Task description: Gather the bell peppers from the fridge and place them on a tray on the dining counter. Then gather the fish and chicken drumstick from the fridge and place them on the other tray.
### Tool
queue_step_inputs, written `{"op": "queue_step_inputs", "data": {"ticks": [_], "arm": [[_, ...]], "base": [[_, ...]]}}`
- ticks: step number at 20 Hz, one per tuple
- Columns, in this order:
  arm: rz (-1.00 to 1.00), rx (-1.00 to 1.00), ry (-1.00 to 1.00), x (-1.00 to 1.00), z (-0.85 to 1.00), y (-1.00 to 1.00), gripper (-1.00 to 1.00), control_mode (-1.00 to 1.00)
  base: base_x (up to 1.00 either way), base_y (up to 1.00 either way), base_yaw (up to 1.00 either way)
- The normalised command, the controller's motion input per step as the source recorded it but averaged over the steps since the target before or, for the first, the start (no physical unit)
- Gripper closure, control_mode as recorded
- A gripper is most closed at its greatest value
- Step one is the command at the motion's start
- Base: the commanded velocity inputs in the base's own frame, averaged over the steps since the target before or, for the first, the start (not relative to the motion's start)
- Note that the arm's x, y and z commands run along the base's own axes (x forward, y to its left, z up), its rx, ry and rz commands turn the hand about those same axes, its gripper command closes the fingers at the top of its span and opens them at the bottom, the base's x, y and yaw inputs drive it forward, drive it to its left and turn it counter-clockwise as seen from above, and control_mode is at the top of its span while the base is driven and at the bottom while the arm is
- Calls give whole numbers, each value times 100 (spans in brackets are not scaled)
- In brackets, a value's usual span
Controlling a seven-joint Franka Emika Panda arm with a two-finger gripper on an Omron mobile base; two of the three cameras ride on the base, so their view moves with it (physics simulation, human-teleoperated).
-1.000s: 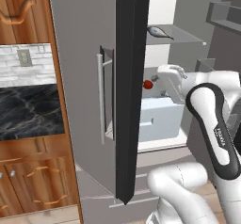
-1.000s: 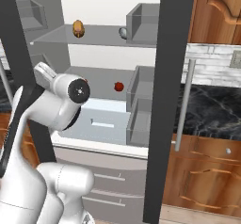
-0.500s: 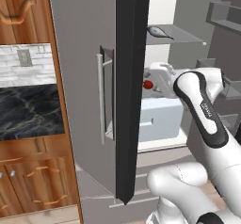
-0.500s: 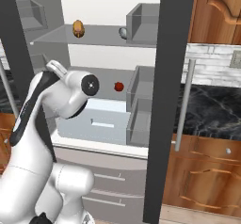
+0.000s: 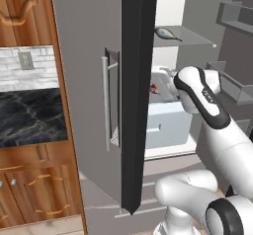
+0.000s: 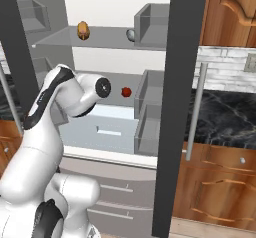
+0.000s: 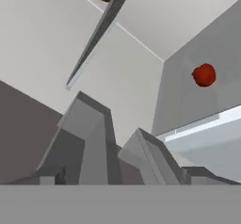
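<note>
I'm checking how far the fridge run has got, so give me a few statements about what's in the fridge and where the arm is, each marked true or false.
1. The red bell pepper sits inside the fridge, on the shelf below the top one. True.
2. The gripper is closed around the red bell pepper. False: in the hand view the pepper lies apart from the gripper, untouched.
3. The fish lies on the top shelf. True.
4. The top shelf is bare apart from the fish. False: a brown chicken drumstick also rests on it, further along.
5. The fridge doors are shut. False: the doors stand open and the arm reaches in above the white drawer.
</note>
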Motion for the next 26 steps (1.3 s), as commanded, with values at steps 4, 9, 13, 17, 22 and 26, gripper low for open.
{"op": "queue_step_inputs", "data": {"ticks": [4, 9, 13, 17, 22, 26], "arm": [[7, 0, 0, -5, -9, 50, -100, -100], [6, -2, 0, -43, -22, 73, -100, -100], [8, -6, -3, -57, -46, 100, -100, -100], [8, -7, -7, -50, -33, 100, -100, -100], [9, -4, -15, -41, -21, 99, -100, -100], [9, -1, -19, -21, -11, 82, -100, -100]], "base": [[0, 0, 0], [0, 0, 0], [0, 0, 0], [0, 0, 0], [0, 0, 0], [0, 0, 0]]}}
